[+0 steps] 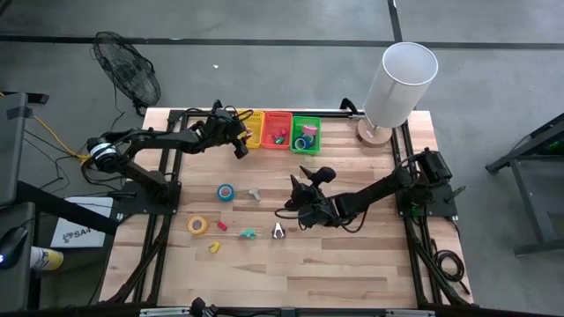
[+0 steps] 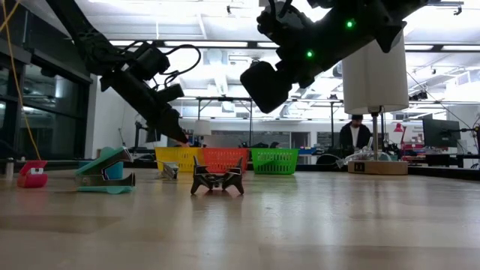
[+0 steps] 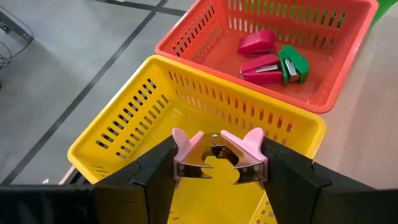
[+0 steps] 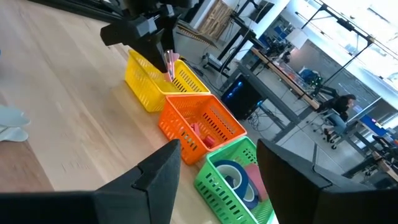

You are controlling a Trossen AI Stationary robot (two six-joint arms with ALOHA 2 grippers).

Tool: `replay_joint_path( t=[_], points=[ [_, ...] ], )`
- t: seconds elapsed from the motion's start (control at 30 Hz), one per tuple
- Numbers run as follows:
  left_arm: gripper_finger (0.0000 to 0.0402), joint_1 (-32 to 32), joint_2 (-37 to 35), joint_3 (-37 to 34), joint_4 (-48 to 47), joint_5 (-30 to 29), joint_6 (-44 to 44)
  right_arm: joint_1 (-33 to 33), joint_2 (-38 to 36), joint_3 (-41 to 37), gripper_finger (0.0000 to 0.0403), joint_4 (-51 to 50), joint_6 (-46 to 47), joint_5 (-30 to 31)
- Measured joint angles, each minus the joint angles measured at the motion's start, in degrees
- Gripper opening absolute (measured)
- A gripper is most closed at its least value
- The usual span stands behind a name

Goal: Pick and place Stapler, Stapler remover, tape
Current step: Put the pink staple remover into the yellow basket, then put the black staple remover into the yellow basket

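Remover [image 3: 214,157], pink, sits between the left gripper's [image 3: 217,171] parted fingers above the yellow basket [image 3: 124,124]; whether gripped is unclear. Right gripper [image 1: 302,189] hovers open mid-table. Three baskets line the wooden table [image 1: 352,264]. Two tape rolls [image 1: 226,192] lie loose. Workshop behind.

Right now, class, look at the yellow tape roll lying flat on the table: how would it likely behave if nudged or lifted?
The yellow tape roll lies flat on its side, so a nudge would probably slide it across the wooden table rather than roll it. It is a small ring with a centre hole, so probably light and fairly stiff. Set on edge, its round rim would likely roll.
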Motion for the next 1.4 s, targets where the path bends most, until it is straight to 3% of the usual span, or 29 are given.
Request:
replay_joint_path(
  t=[0.23, 0.6, 0.83, 1.17, 1.4],
  points=[
    [0.0209, 0.0, 0.0, 0.0, 0.0, 0.2, 0.0, 0.0, 0.0, 0.0, 0.0203, 0.0, 0.9, -1.6],
    [0.0303, 0.0, 0.0, 0.0, 0.5, 1.4, -0.4, 0.0, 0.0, 0.0, 0.0203, 0.0, 1.0, -2.1],
    [0.0312, 0.0, -1.7, 0.0, 3.0, 6.1, 1.2, 0.0, 0.0, 0.0, 0.0203, 0.0, 1.9, -3.5],
    [0.0312, -0.8, -6.6, 0.0, 1.0, 21.1, 5.2, 0.0, 0.0, 0.0, 0.0203, -0.4, 2.1, -21.3],
    [0.0312, -6.3, -8.0, 0.0, -0.6, 21.5, 6.5, 0.0, -2.3, 0.0, 0.0203, 0.1, 22.1, -35.2]
  ],
)
